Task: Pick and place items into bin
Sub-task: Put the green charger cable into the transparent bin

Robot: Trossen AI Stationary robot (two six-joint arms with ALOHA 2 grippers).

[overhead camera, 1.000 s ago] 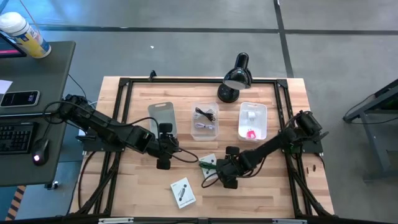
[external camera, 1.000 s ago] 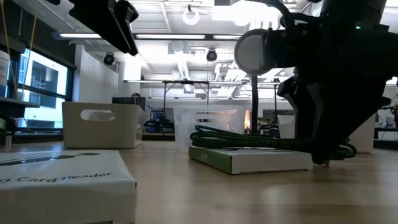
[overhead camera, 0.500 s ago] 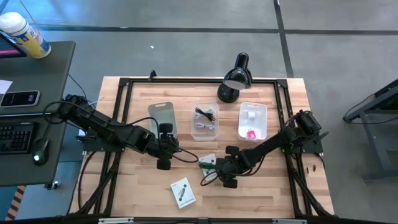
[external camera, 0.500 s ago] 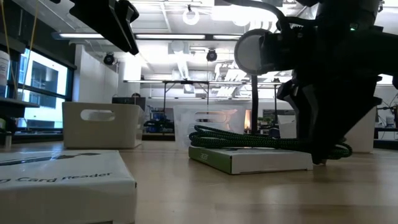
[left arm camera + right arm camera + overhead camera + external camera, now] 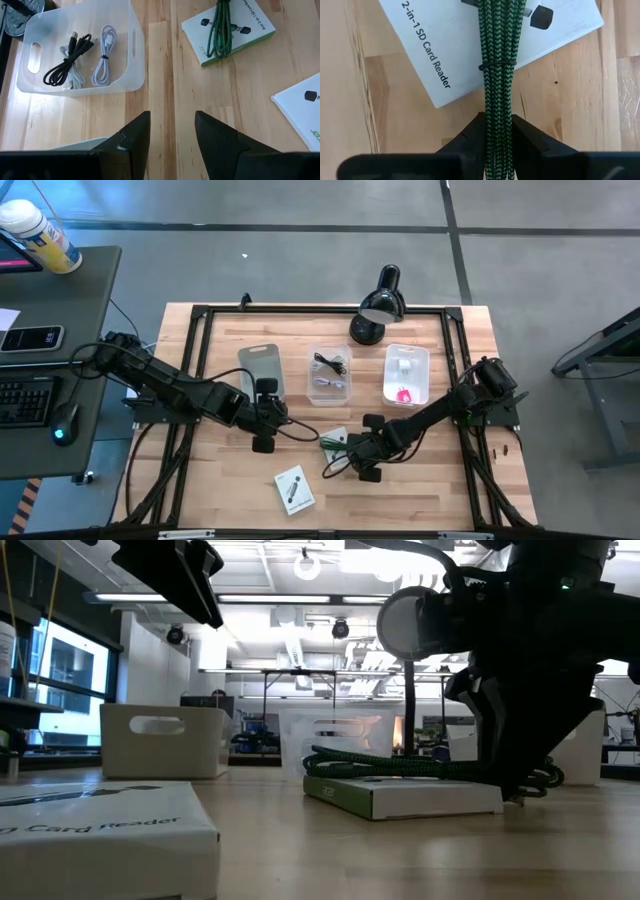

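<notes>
High view: the right tool (image 5: 352,458) sits low on the wooden surface (image 5: 230,480) right at the green braided cable (image 5: 333,444), which lies across a white card-reader box (image 5: 334,437) mid-surface. Too small here to see how its fingers stand. The left tool (image 5: 266,425) hangs near the grey bin (image 5: 260,366); another white box (image 5: 294,489) lies toward the front edge.

Low view: the cable droops over the box edge, so it looks soft and floppy, probably light. The right arm's dark bulk blocks the contact spot.

Left wrist view: the left tool's fingers (image 5: 131,140) are apart with nothing between them, looking toward a clear bin (image 5: 127,80) holding coiled cables.

Right wrist view: this one settles it. The right tool's fingers (image 5: 470,135) are clamped on the cable bundle, just off the box, near its tie band (image 5: 496,65). Good spot I'd say, the band keeps the strands together. The braid should grip fine, but the loose ends may swing or drag the light box. The cable's far ends are cut off from view.
</notes>
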